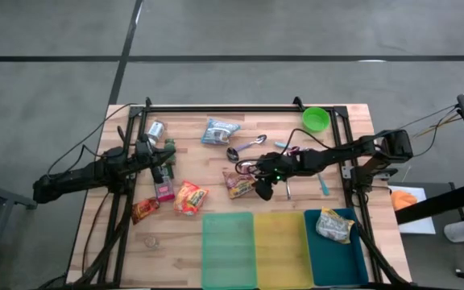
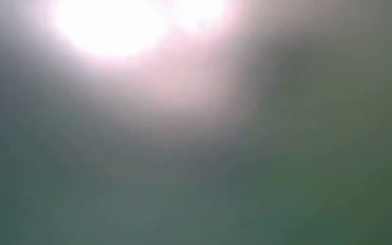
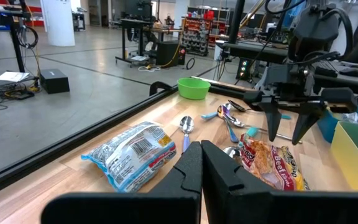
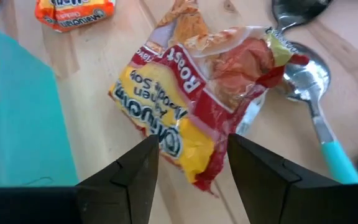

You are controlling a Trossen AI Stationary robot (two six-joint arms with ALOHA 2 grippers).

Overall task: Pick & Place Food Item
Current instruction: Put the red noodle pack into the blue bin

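Two dark fingers [image 4: 135, 171] of the right gripper [image 4: 191, 168] stood apart, holding nothing, poised just above a red-and-yellow Maruchan ramen packet [image 4: 197, 106] that lay crumpled on the wooden table [image 1: 184, 153]. Beside the packet rested a metal spoon with a teal handle [image 4: 312, 102]; an orange ramen packet [image 4: 73, 9] lay farther off, and a teal bin edge [image 4: 17, 118] showed at one side. From overhead, the right gripper [image 1: 263, 187] hung over mid-table, above the same packet [image 1: 238, 185]. Three bins sat along the near edge: light green [image 1: 228, 246], yellow [image 1: 280, 246] and dark teal [image 1: 333, 258], the last holding a crinkled snack bag [image 1: 334, 225]. A green bowl [image 1: 316, 119] sat at the far right corner, a blue-white noodle bag [image 1: 218, 130] near the far rail. The left gripper [image 1: 163, 153] waited at the table's left, fingers [image 3: 185, 171] pressed together, empty. Low camera showed only glare.
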